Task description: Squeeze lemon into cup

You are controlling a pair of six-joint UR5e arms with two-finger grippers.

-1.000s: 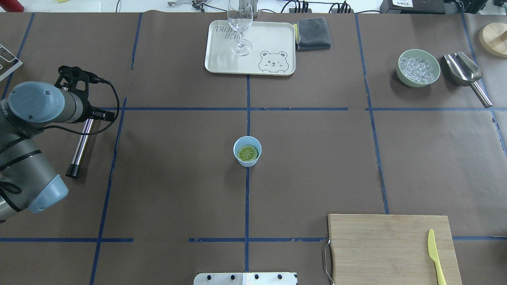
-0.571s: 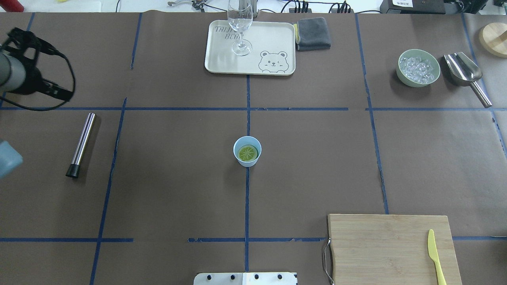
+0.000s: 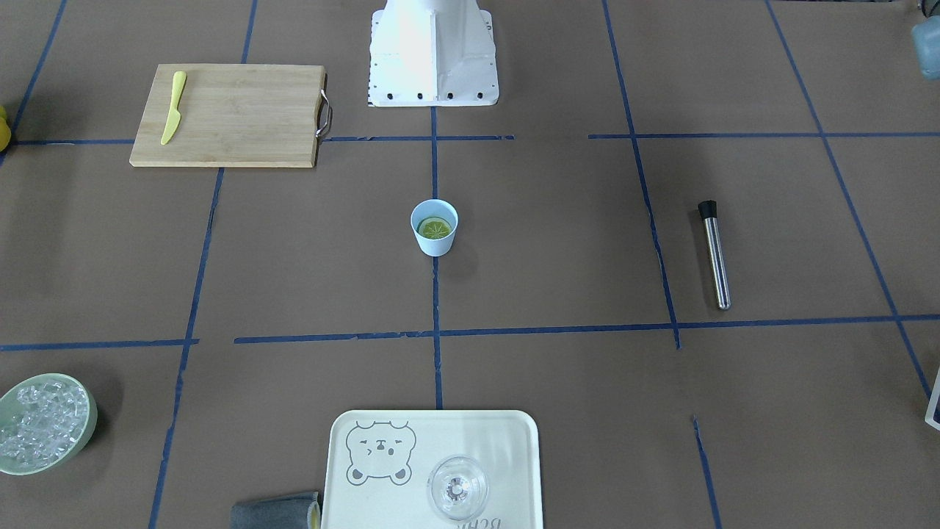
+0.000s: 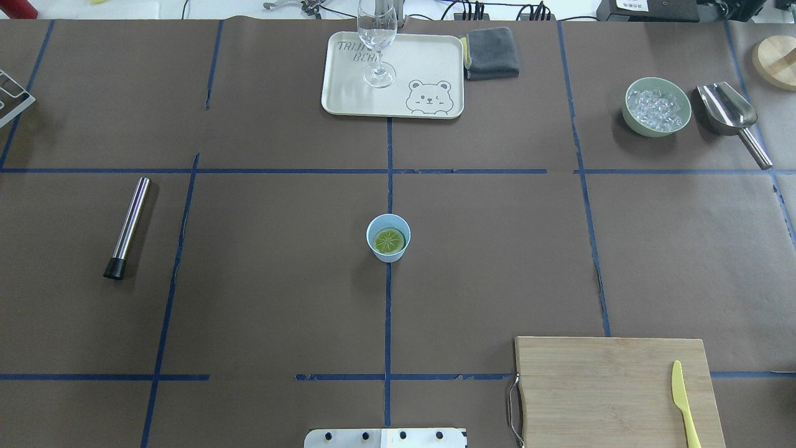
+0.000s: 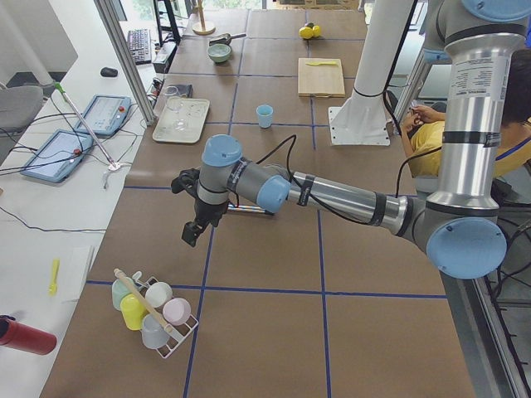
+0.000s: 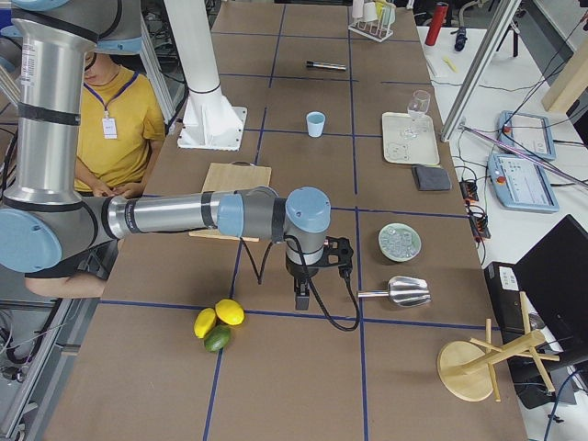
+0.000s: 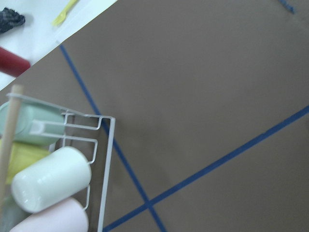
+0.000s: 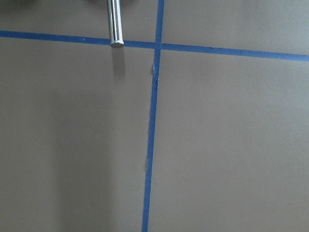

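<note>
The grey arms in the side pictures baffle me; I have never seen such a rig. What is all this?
They are two robot arms, each ending in a two-finger gripper. Two cameras look down on the table, two look along it from its ends, one rides on each wrist. In the end views the left gripper hangs near a wire rack, the right gripper near a scoop; whether they are open I cannot tell. Mid-table stands the cup with the lemon slice inside. Also there: a metal rod, a tray with a glass, a bowl of ice, a cutting board with a knife.
</note>
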